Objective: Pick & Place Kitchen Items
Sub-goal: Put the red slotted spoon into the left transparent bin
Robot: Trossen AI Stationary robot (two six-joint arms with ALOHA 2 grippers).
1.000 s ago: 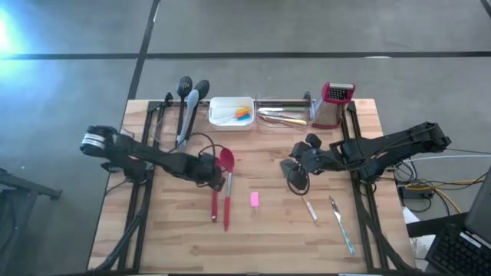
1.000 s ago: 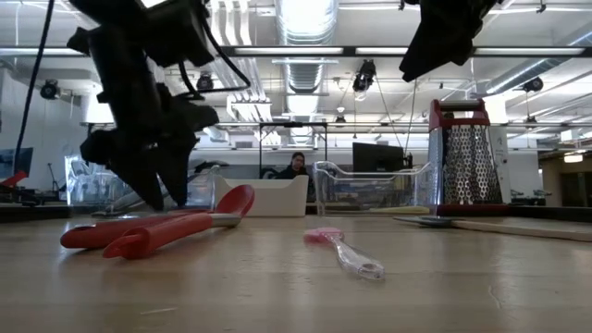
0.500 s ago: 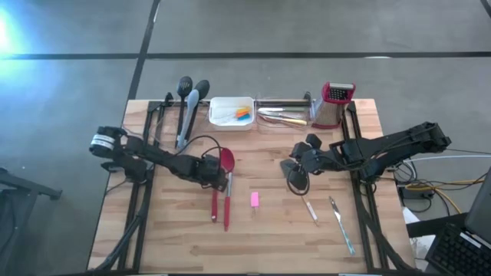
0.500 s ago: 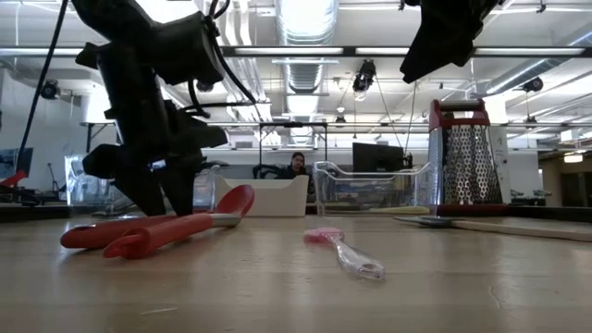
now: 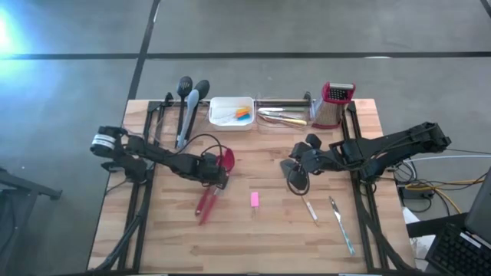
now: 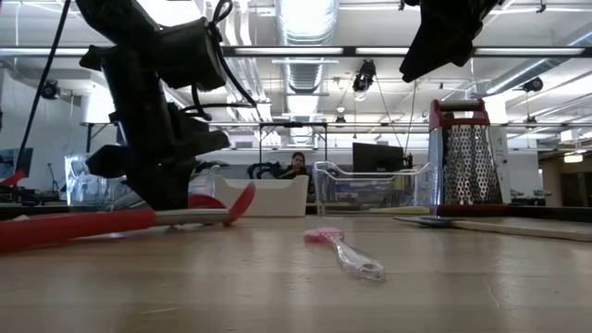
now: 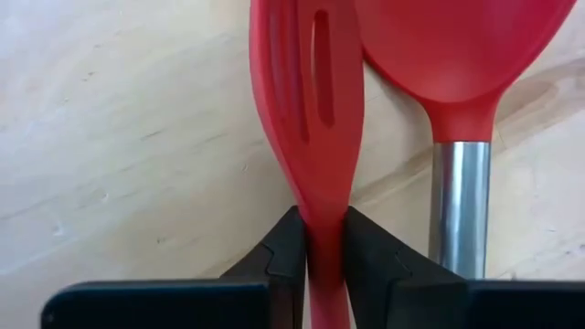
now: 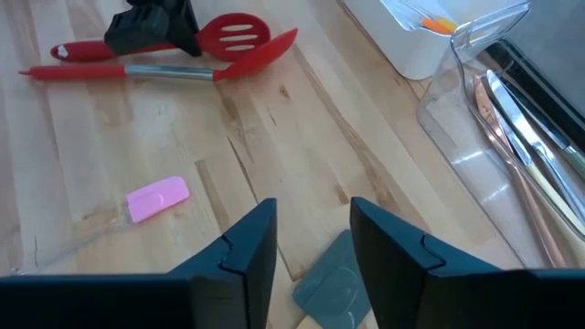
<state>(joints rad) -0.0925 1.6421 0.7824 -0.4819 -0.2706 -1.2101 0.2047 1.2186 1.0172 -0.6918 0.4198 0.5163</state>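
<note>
A red slotted spatula (image 7: 306,82) and a red spoon (image 7: 457,64) with a steel neck lie side by side left of the table's middle, slanting. My left gripper (image 5: 217,172) is shut on the spatula. A small pink-headed piece (image 5: 254,199) lies mid-table, with the grey spatula's thin handle and one thin knife to its right. My right gripper (image 8: 313,239) hangs open, well above the table, over a grey spatula blade (image 8: 334,291). My left gripper pinches the red spatula's narrow neck (image 7: 325,239), just behind the slotted blade, between its two fingers. The fingers come steeply from above and lie across the handle. The spatula's long handle (image 6: 74,228) stays low along the table.
At the far edge stand a white tray (image 5: 222,121) with blue and orange pieces, a clear bin (image 5: 282,123) of cutlery and a red-topped grater (image 5: 335,103). Black spoons and tongs (image 5: 188,98) lie far left. Bare wood lies along the near edge.
My left gripper has sunk onto the red utensils and shut on the spatula's neck. Both red utensils have swung: their handle ends have gone toward the table's left, so they slant where they lay straight toward the near edge.
</note>
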